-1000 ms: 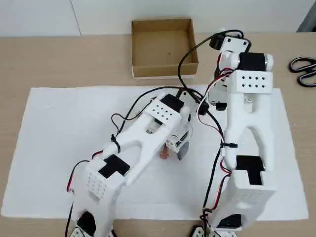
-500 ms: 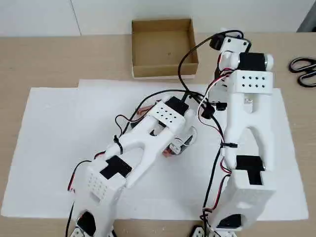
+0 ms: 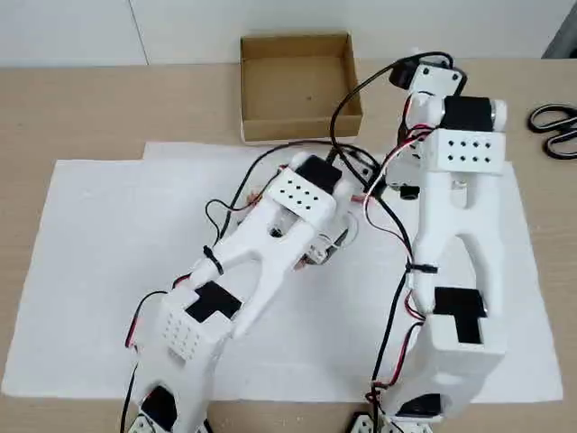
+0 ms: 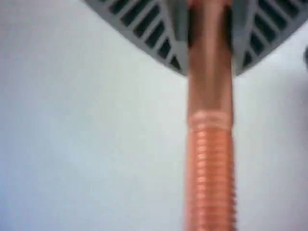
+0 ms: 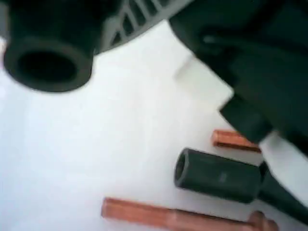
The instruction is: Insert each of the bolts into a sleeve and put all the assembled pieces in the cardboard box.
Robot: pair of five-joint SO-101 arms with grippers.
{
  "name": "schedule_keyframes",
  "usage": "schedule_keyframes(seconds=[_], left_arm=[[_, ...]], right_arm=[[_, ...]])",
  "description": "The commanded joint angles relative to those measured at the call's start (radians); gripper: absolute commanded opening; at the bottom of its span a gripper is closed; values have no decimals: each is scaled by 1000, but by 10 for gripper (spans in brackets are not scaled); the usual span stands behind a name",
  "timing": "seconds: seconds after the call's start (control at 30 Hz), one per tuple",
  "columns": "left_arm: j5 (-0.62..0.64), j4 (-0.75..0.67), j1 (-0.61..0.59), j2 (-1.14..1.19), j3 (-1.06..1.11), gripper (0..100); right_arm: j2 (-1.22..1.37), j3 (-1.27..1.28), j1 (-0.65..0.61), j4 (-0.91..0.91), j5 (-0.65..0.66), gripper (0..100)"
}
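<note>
Status: left gripper (image 4: 210,57) is clenched on a copper-coloured threaded metal bolt (image 4: 210,159). The smooth shank is pinched between the grey ribbed jaws, and the threaded end sticks out over the white sheet (image 4: 72,144). In the high view that gripper (image 3: 329,248) sits mid-sheet, between the two arms.

The right gripper (image 3: 403,185) is farther back on the sheet, on the box side. In its wrist view a black cylindrical sleeve (image 5: 45,60) sits up against the grey ribbed jaw with its bore facing the camera. It looks grasped, but the other jaw is hidden, so I'm not fully sure.

On the sheet below it:
- A second black sleeve (image 5: 216,175) lies on its side.
- A loose copper bolt (image 5: 178,216) lies flat just beside that sleeve.
- The end of another copper bolt (image 5: 236,140) shows on the sleeve's other side, partly covered by a dark part.

The open brown cardboard box (image 3: 297,86) stands on the wooden tabletop (image 3: 90,108) just past the sheet's far edge. Black-handled scissors (image 3: 554,126) lie at the table's right edge, well apart.
</note>
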Motion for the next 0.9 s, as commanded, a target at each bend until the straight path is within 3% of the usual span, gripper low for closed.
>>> schedule_keyframes(seconds=[0.0,0.13,0.33,0.53,0.7,0.87], left_arm=[[-51,26,5,-23,-104,6],[-153,26,-48,-80,-93,6],[-396,26,-235,-267,-56,6],[-669,26,-345,-519,182,6],[-1022,25,-379,-744,519,6],[-1445,25,-393,-822,759,6]], right_arm=[[-54,-5,-2,12,0,3],[-54,-5,-2,12,5,3],[-54,-5,-1,12,5,3],[-54,-5,-1,10,5,3],[-59,-5,-1,10,5,3],[-59,-5,-1,10,5,3]])
